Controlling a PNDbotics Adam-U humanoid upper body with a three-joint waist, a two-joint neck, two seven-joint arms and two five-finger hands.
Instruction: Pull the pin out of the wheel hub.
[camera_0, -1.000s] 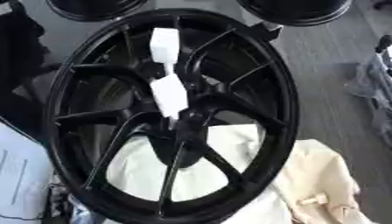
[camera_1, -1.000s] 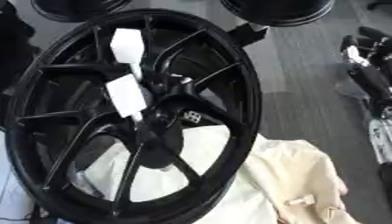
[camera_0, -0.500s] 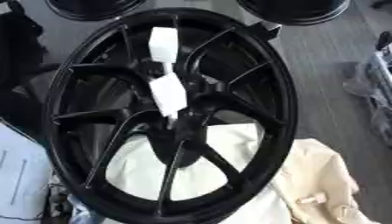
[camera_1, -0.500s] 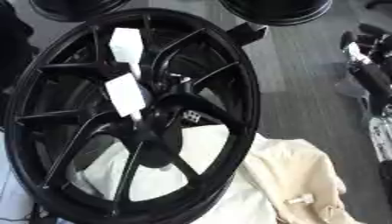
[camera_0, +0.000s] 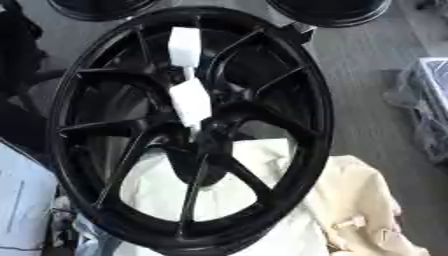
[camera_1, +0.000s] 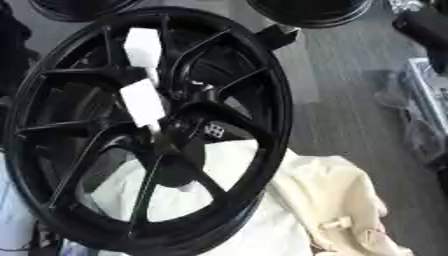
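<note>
Centrally in the left eye view stands a large black wheel hub (camera_0: 188, 130), its rim filling most of the frame and its thin spokes running out from a dark centre. Over that centre sits the pin (camera_0: 189, 102), a white piece made of two blocky segments joined by a thin neck. Its long axis runs from the hub's middle toward the upper rim, tilted a little to the left, with the lower block ending right at the centre. Behind the lower spokes lies a cream cloth (camera_0: 350, 200), which spreads out past the rim to the lower right. Left of the hub's lower rim shows a pale sheet of paper (camera_0: 22, 200) with faint lines on it that cannot be read. Beyond the hub's top rim are two more black wheels (camera_0: 328, 10), cut by the frame edge. Neither robot hand appears here, so the fingers' state cannot be told.

Turning to the right eye view, the hub sits further left and the pin again points from the centre up toward the rim. Just right of the pin's lower end, on the hub's centre, is a small pale emblem (camera_1: 213, 131); its marks are too blurred to read. At the upper right corner, well apart from the hub, a dark shape shows, but whether it is a hand cannot be told.
</note>
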